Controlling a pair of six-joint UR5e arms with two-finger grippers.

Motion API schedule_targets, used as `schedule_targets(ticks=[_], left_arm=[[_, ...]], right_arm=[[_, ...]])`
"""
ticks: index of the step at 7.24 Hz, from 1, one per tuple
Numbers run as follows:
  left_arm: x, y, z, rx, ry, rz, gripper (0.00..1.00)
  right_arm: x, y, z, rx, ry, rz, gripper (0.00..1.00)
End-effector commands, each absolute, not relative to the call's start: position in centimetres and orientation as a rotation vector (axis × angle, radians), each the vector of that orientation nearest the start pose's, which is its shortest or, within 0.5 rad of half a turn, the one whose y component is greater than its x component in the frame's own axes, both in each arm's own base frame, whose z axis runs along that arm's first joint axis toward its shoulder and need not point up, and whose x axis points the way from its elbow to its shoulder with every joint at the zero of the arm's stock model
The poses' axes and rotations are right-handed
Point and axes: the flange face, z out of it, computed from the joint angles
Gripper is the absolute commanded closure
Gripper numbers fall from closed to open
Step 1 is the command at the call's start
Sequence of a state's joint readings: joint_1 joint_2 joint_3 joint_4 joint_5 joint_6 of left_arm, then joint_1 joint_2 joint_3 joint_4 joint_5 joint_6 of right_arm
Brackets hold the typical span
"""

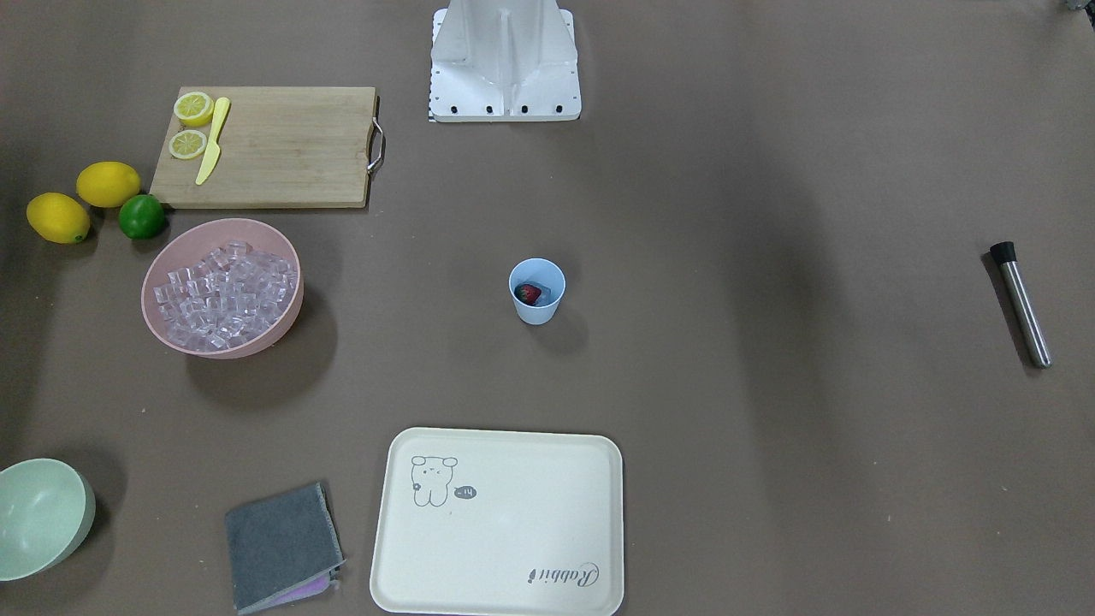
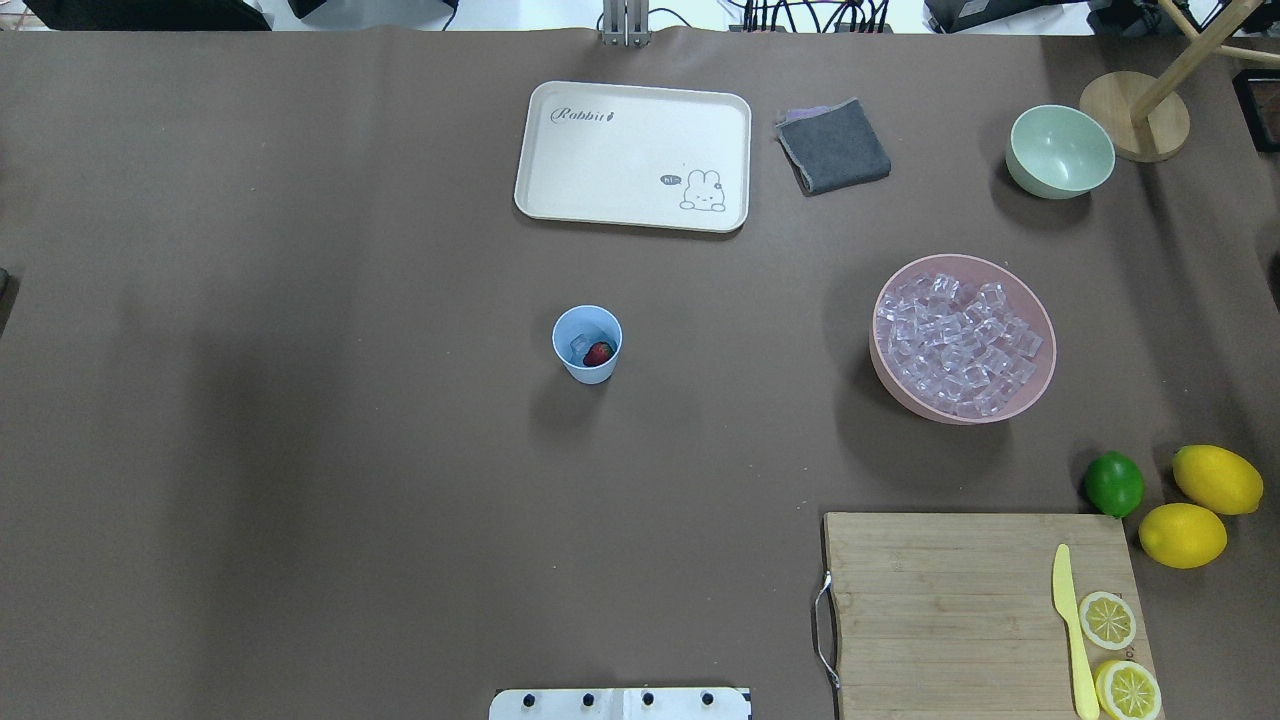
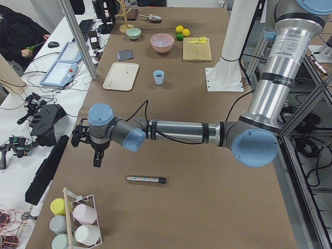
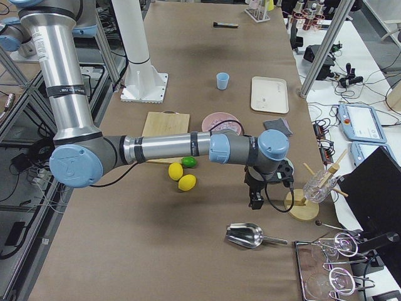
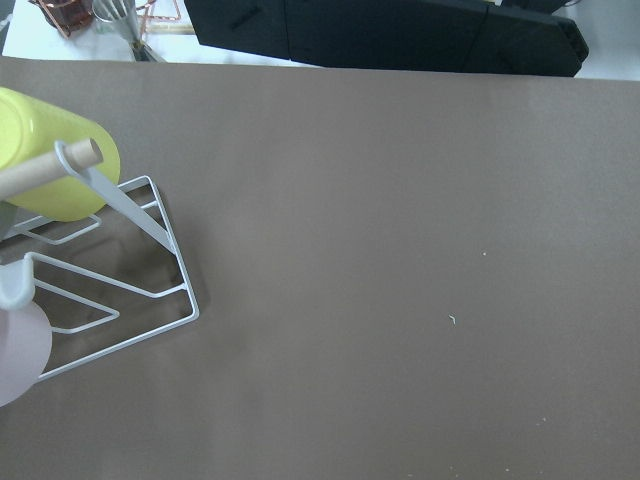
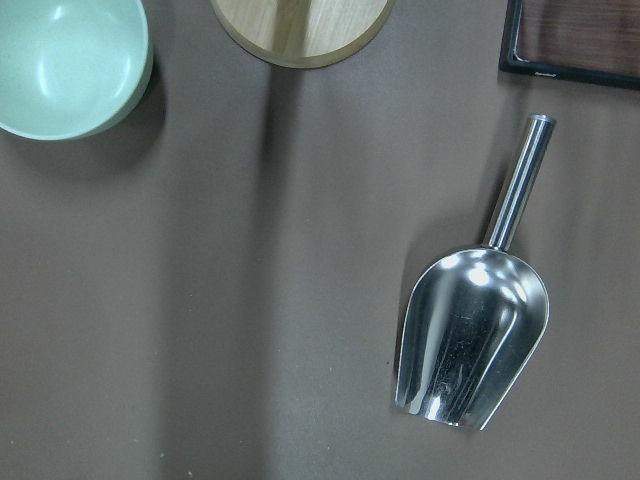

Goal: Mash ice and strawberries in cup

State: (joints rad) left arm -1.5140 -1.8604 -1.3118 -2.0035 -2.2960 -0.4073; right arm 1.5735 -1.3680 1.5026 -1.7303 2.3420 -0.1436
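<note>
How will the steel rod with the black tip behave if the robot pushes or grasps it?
The rod lies flat and looks round, so it will probably roll if pushed sideways. Its polished metal shaft may slip in a grasp. It looks stiff.

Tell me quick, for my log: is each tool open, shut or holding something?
Left tool: open.
Right tool: cannot tell.

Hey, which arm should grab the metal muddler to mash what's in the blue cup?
Left. The left end effector hovers close to the muddler, while the right end effector is near the scoop at the table's opposite end.
</note>
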Motion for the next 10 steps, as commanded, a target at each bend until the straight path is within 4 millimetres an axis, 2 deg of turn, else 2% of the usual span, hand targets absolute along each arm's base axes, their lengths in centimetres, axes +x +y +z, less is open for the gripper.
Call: schedule_targets(ticks=[1, 2, 3, 4, 6, 10], left_arm=[[-4.9, -63.0, 56.1, 0.246, 0.861, -0.179, 0.01], [-5.8, -62.5, 53.8, 0.222, 0.857, -0.195, 0.01], [-6.2, -61.6, 53.4, 0.201, 0.834, -0.140, 0.01], [-8.7, -60.5, 54.9, 0.193, 0.815, -0.119, 0.01], [-8.8, -59.4, 57.0, 0.159, 0.811, -0.129, 0.01], [-8.7, -58.7, 58.3, 0.142, 0.808, -0.134, 0.01]], right_arm=[[6.0, -57.4, 60.0, 0.029, -0.770, -0.132, 0.01], [5.5, -57.4, 60.1, 0.024, -0.768, -0.142, 0.01], [5.2, -57.5, 60.0, 0.023, -0.769, -0.146, 0.01], [5.2, -57.5, 59.7, 0.029, -0.770, -0.149, 0.01], [5.2, -57.6, 59.5, 0.033, -0.770, -0.149, 0.01], [5.1, -57.5, 60.1, 0.021, -0.769, -0.152, 0.01]])
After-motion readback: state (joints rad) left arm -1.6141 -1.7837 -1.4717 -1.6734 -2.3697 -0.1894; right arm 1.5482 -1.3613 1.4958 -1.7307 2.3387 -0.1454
